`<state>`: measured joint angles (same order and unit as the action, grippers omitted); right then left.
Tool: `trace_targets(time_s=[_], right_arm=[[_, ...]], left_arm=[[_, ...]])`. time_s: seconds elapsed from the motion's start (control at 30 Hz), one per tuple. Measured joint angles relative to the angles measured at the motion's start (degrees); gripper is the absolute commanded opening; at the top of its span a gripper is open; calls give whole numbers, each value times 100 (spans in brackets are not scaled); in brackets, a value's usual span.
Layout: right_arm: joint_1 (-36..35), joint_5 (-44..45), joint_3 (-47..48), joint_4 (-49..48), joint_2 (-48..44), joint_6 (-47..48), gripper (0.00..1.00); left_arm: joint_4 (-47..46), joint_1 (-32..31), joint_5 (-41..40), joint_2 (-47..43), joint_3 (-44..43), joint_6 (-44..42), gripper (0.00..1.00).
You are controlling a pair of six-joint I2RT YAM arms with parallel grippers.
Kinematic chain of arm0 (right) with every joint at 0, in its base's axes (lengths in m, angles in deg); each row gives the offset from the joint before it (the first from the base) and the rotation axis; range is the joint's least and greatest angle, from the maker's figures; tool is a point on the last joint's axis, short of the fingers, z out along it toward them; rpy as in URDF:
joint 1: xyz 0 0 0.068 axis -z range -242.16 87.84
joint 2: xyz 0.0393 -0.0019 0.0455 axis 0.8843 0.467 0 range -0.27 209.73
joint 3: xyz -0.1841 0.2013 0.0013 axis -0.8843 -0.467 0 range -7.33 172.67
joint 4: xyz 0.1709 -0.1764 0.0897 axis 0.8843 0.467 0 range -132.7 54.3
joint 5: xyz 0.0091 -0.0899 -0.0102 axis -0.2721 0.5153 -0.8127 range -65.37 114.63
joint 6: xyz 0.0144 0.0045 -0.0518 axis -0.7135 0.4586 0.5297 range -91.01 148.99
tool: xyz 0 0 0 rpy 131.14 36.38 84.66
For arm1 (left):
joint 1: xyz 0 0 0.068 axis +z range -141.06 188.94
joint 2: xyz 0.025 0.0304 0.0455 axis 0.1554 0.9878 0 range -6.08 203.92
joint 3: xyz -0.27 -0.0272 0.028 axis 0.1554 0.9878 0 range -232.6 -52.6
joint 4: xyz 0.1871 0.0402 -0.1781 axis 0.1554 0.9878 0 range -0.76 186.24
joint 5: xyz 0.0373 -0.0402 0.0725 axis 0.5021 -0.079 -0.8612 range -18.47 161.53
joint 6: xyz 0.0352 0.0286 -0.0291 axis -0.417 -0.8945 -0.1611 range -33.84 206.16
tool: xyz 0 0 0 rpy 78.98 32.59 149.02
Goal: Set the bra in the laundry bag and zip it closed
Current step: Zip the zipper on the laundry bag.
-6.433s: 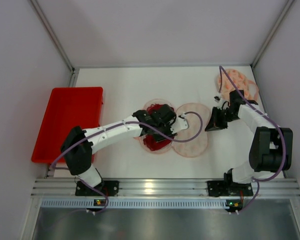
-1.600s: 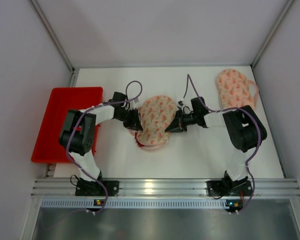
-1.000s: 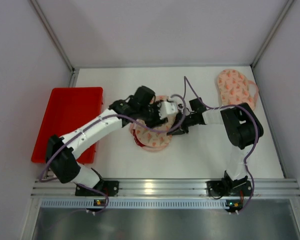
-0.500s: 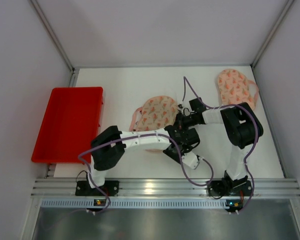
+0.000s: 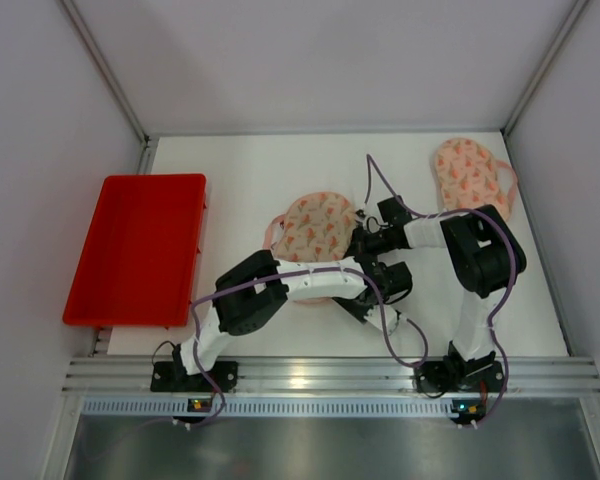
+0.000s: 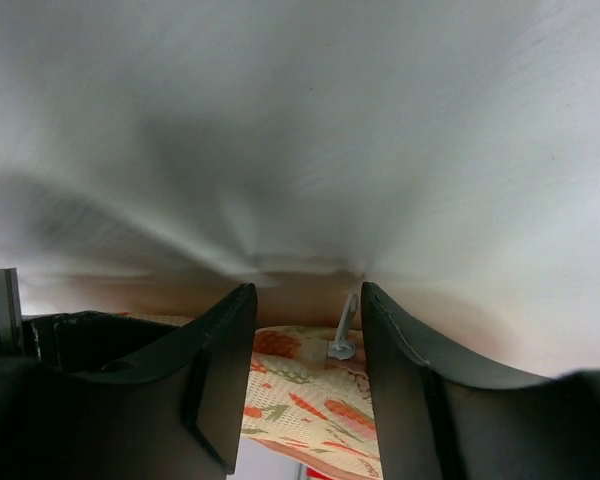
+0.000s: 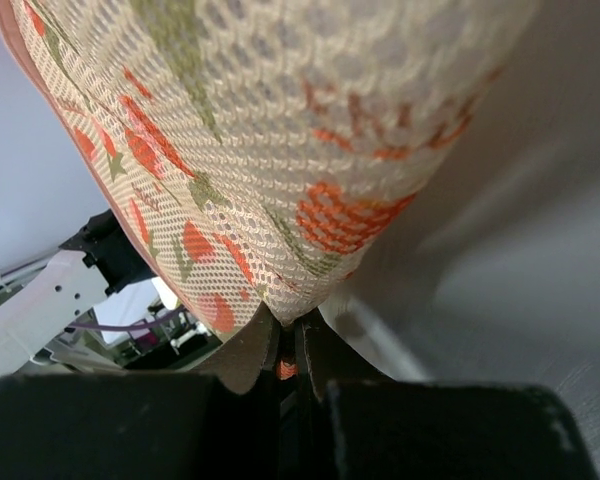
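The laundry bag point(image 5: 315, 228), a peach mesh dome with an orange and green print, lies mid-table. My right gripper point(image 5: 361, 240) is shut on its right edge; in the right wrist view the mesh of the laundry bag point(image 7: 250, 150) bulges above the pinching right gripper point(image 7: 286, 332). My left gripper point(image 5: 370, 263) sits at the bag's front right, reaching in from below. In the left wrist view this left gripper point(image 6: 307, 300) is open, and the grey zipper pull point(image 6: 342, 335) stands between its fingers without touching them. The bra is hidden.
A red tray point(image 5: 135, 250) lies at the left side of the table. A second patterned mesh bag point(image 5: 470, 175) rests at the back right corner. Grey walls close in the table on three sides.
The bag, open on a red bra at first, is now folded shut. My left arm crossed from the bag's left to its front right. The right gripper let go and pinched anew.
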<state>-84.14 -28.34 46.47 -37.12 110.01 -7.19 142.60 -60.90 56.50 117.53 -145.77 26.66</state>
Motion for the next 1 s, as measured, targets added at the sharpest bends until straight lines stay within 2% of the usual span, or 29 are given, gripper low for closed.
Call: trace_targets(time_s=[0.03,0.13,0.17,0.27,0.3,0.57,0.8,1.0], right_arm=[[0,7,0,0,0,0,0],[0,33,0,0,0,0,0],[0,44,0,0,0,2,0],[0,85,35,13,0,9,0],[-2,87,55,24,0,17,0],[13,153,378,494,15,330,0],[101,149,935,1128,461,828,0],[79,42,1504,1978,789,1362,0]], left_arm=[[35,-2,-15,42,-37,4,49],[151,-9,-70,68,-61,35,33],[192,-11,-76,68,-79,42,22],[328,-24,-72,68,-116,90,10],[356,-28,-72,68,-129,101,0],[450,-153,131,44,-98,267,0],[498,-538,411,-498,741,461,0],[328,-610,505,-1047,1325,562,0]])
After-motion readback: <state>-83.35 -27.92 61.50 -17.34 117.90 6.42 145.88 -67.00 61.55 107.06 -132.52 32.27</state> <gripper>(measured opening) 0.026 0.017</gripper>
